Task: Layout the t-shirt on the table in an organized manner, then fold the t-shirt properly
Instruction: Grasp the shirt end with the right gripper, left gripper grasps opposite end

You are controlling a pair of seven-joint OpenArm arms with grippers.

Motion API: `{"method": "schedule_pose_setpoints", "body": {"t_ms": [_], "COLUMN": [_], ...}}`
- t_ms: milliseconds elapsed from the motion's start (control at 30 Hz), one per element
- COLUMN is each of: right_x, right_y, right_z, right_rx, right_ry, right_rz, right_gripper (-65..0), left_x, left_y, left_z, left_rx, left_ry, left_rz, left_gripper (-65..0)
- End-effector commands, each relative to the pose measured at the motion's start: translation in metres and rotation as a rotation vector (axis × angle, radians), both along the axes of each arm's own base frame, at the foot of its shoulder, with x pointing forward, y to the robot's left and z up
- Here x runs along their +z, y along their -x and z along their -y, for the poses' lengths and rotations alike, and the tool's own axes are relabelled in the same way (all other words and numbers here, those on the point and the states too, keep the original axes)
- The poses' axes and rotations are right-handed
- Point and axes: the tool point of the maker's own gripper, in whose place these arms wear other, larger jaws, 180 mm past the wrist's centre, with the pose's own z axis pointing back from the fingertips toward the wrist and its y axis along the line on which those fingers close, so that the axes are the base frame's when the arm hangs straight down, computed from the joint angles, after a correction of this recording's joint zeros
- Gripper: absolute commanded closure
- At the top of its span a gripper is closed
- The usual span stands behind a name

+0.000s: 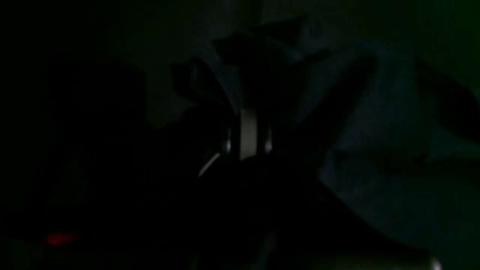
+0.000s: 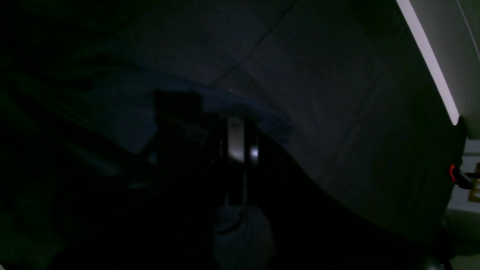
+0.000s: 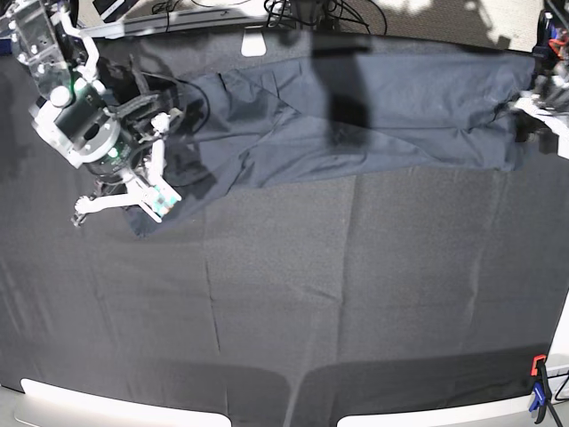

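Observation:
The dark grey t-shirt (image 3: pixel 373 124) lies as a long, creased band across the far part of the table (image 3: pixel 356 294). My right gripper (image 3: pixel 158 197) is at the band's left end, well above the table. In the dark right wrist view its fingers stand close together (image 2: pixel 236 122) with the t-shirt (image 2: pixel 123 108) edge at their tips. My left gripper (image 3: pixel 526 133) sits at the band's right end. In its own dim view the jaws (image 1: pixel 248 112) are shut, with folds of the t-shirt (image 1: pixel 375 123) bunched around them.
Black textured cloth covers the table (image 2: pixel 318 93), whose pale rim (image 2: pixel 431 63) runs along the far right. An orange clamp (image 2: pixel 453 173) grips that edge, and a clamp (image 3: pixel 536 378) stands at the near right corner. Cables (image 3: pixel 293 13) lie behind the far edge.

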Motion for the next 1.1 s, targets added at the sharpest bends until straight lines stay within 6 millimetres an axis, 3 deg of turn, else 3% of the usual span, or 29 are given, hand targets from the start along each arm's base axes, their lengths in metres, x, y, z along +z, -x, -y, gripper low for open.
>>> {"method": "schedule_pose_setpoints", "body": {"t_ms": [0, 100, 167, 233, 400, 667, 900, 1067], "right_x": [0.013, 0.019, 0.022, 0.021, 0.022, 0.022, 0.021, 0.021], "right_y": [-0.007, -0.010, -0.011, -0.011, -0.011, -0.011, -0.011, -0.010], "right_z": [-0.003, -0.018, -0.026, -0.033, -0.043, -0.045, -0.046, -0.046], "right_rx": [0.013, 0.034, 0.039, 0.034, 0.023, 0.020, 0.018, 0.017], "right_ry": [-0.013, -0.079, -0.120, -0.149, -0.194, -0.206, -0.211, -0.210], "right_rz": [0.057, 0.096, 0.112, 0.111, 0.112, 0.113, 0.110, 0.110], "right_gripper": [-7.7, -23.3, -28.0, -28.2, -28.2, -28.2, -28.2, -28.2], "left_x": [0.017, 0.025, 0.029, 0.030, 0.024, 0.019, 0.000, -0.008], "left_y": [-0.007, -0.003, -0.001, 0.002, 0.010, 0.013, 0.012, 0.012], "left_z": [-0.012, -0.029, -0.039, -0.044, -0.021, -0.016, 0.018, -0.003], "left_rx": [0.010, 0.058, 0.085, 0.099, 0.005, -0.008, -0.108, -0.017], "left_ry": [-0.023, -0.040, -0.050, -0.054, 0.035, 0.049, 0.082, -0.007], "left_rz": [0.053, 0.071, 0.081, 0.076, 0.029, 0.002, -0.067, -0.095], "left_gripper": [-0.6, -19.4, -26.4, -26.6, -26.5, -26.5, -26.5, -26.5]}}
